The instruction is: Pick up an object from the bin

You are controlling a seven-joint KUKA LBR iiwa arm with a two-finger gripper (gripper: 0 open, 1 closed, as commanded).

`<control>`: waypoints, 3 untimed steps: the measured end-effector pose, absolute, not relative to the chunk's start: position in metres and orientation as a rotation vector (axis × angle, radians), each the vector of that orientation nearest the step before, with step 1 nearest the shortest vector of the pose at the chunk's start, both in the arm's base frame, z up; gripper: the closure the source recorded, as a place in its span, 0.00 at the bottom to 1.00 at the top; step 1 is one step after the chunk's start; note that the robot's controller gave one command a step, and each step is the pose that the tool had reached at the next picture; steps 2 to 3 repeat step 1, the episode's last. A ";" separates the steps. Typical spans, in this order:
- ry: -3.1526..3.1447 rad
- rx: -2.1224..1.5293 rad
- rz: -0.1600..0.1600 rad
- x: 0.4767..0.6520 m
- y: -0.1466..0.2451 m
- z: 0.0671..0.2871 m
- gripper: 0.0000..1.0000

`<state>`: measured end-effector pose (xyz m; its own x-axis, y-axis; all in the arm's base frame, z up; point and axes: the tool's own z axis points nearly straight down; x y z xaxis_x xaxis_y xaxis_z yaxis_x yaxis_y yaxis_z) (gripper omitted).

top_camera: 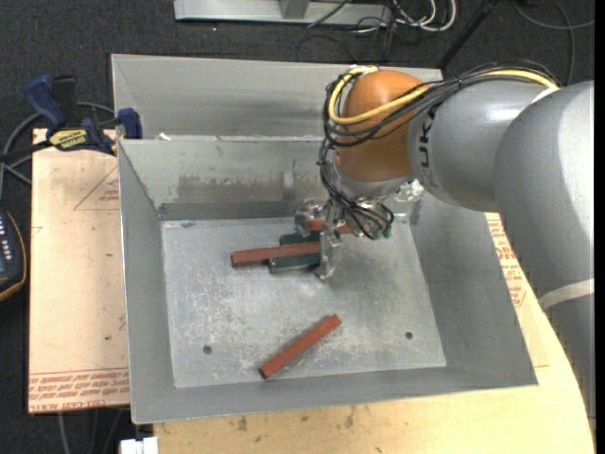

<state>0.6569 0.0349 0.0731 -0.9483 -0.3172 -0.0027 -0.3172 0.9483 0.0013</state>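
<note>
Green block [289, 265]: where is it seen?

It is seen near the middle of the bin [142, 282], somewhat towards the back wall, lying flat on the grey floor. A red bar [257, 256] is laid close along its left side, pointing off to the left. Whether the two are touching cannot be told.

And the gripper [327, 257], where is it placed?

It is found low in the bin, at the right end of the green block, directly under the orange cover [378, 126] of the wrist. The arm is brought in from the right, over the bin's right wall.

Is the gripper spread, pressed together, or pinching something?

That cannot be told: its tip is partly masked by the wrist and by the cables [364, 220] hung about it. Whether the green block is gripped or only stood beside cannot be told either.

What else is noted on the floor?

A second bar [301, 345], red as well, is seen lying aslant near the front wall. It is set well apart from the gripper, the green block and the first bar.
</note>
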 end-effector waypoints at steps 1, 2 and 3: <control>3.042 -0.737 -0.003 0.654 0.024 0.207 1.00; 3.042 -0.737 -0.003 0.654 0.024 0.207 1.00; 3.042 -0.737 -0.003 0.654 0.024 0.207 1.00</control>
